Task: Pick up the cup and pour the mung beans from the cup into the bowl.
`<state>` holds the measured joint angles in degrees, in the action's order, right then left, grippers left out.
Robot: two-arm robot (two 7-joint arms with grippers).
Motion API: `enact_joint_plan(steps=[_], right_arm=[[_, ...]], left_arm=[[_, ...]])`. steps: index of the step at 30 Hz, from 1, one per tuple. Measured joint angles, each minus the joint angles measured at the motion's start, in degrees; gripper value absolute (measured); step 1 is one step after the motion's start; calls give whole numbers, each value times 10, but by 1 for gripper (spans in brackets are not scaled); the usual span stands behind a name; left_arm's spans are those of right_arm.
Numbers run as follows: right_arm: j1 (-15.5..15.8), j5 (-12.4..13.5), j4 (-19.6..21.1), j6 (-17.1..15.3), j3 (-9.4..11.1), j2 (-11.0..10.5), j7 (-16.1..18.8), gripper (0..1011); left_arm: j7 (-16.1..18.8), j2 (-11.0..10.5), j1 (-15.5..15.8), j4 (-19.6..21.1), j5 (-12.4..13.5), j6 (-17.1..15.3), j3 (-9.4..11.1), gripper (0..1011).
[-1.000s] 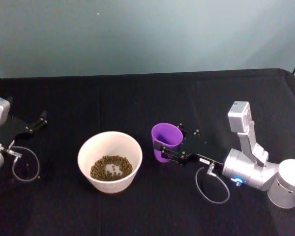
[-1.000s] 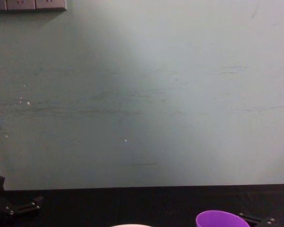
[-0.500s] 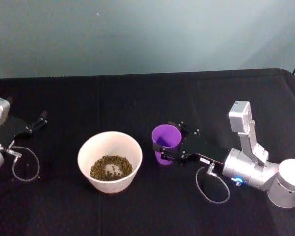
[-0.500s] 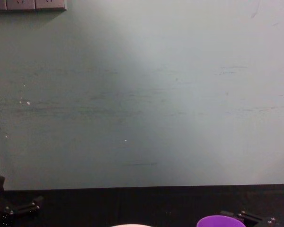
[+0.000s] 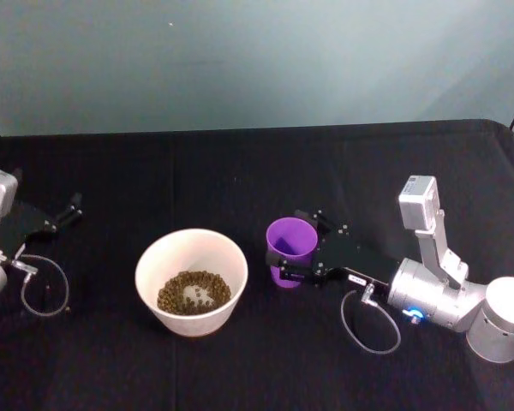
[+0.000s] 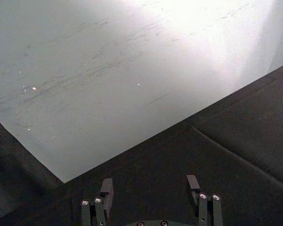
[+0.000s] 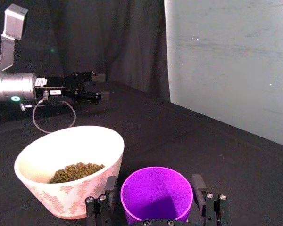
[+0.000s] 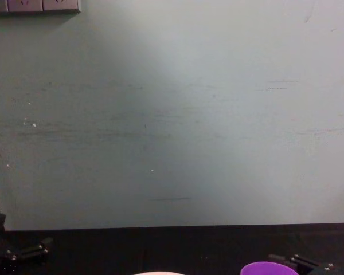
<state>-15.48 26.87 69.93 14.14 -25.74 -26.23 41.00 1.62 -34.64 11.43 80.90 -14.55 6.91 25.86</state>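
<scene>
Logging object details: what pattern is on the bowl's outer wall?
Pinkish leaf-like motifs on the round pale bowl, best seen in the right wrist view.

A pale grey-green wall (image 8: 178, 114), faintly scuffed, rises behind the black-draped table (image 5: 240, 163).

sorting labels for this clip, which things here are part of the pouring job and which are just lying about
Part of the job:
- cup, upright, empty inside, between the right gripper fingers
- bowl, to the cup's left
- mung beans, lying in the bowl

Just there:
- left gripper, open, parked at the table's left edge
- black cloth covering the table
- wall sockets
</scene>
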Motion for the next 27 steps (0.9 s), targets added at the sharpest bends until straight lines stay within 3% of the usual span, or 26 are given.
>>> enact_joint_plan(steps=[5, 12, 18, 21, 27], right_arm=[[11, -17, 28, 1, 2, -7, -19, 1003], [40, -30, 96, -10, 23, -20, -60, 1003], [73, -22, 162, -50, 65, -23, -126, 1003], [100, -31, 199, -77, 96, -20, -188, 1003], [130, -54, 227, -82, 133, -11, -252, 1003]], left_arm=[[0, 0, 0, 0, 0, 0, 0, 1011], [0, 0, 0, 0, 0, 0, 0, 1011], [0, 0, 0, 0, 0, 0, 0, 1012], [0, 0, 0, 0, 0, 0, 0, 1011], [0, 0, 0, 0, 0, 0, 0, 1011]])
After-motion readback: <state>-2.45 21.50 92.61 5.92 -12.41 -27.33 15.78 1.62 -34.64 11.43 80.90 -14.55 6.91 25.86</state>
